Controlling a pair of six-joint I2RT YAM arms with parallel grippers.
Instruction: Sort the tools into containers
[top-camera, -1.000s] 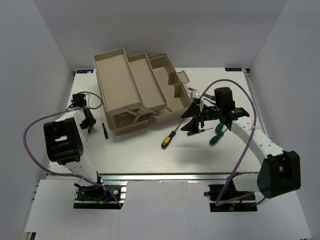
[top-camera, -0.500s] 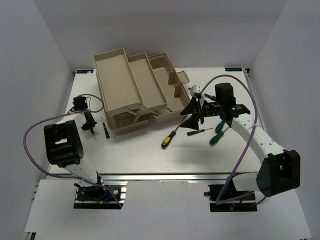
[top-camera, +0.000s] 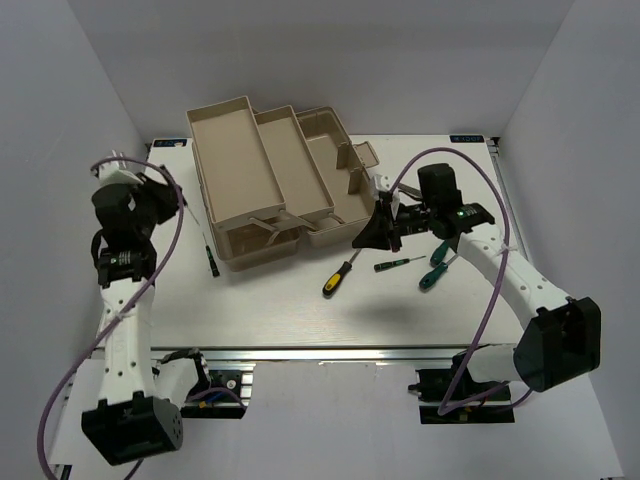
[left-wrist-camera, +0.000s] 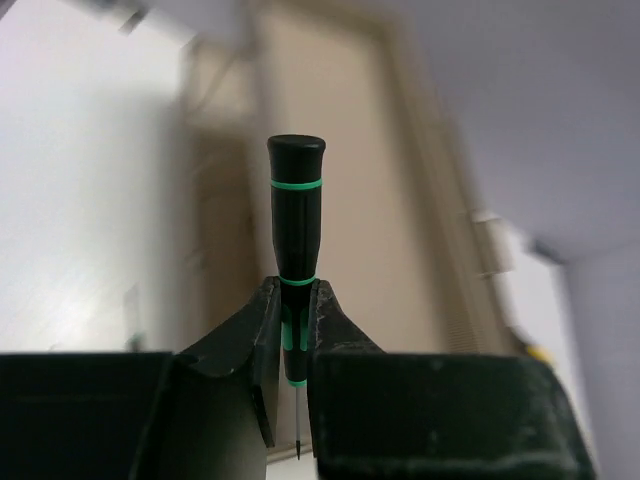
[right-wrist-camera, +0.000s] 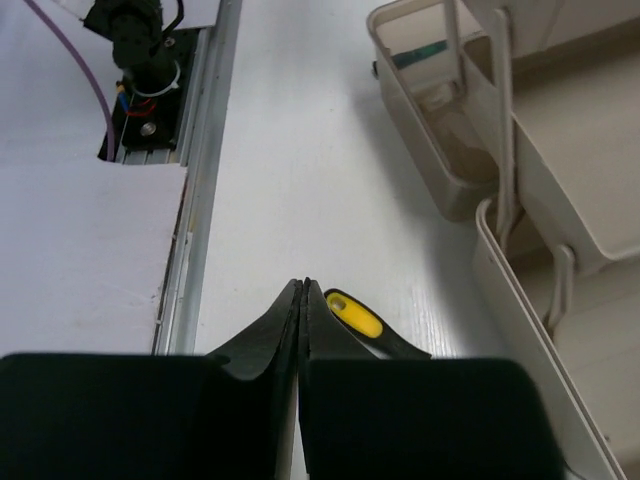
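Note:
My left gripper (left-wrist-camera: 293, 290) is shut on a short black driver with green rings (left-wrist-camera: 296, 210), held up in the air left of the beige toolbox (top-camera: 232, 160); from above it shows at the raised wrist (top-camera: 160, 198). My right gripper (right-wrist-camera: 303, 290) is shut with nothing in it, held up over the table by the toolbox's front corner (top-camera: 375, 228). The yellow-and-black screwdriver (right-wrist-camera: 355, 315) lies just front-left of its tips, seen from above (top-camera: 338, 275). A thin green driver (top-camera: 397, 264) and two green-handled screwdrivers (top-camera: 435, 268) lie near the right arm.
Another short dark driver (top-camera: 210, 258) lies on the table left of the toolbox's low drawer (right-wrist-camera: 430, 130). The toolbox tiers are folded out towards the back left. A metal rail (right-wrist-camera: 200, 200) runs along the near table edge.
My left arm has risen off the table to the back left with the short driver, its jaws closing on it. My right gripper has shut and shifted slightly towards the toolbox.

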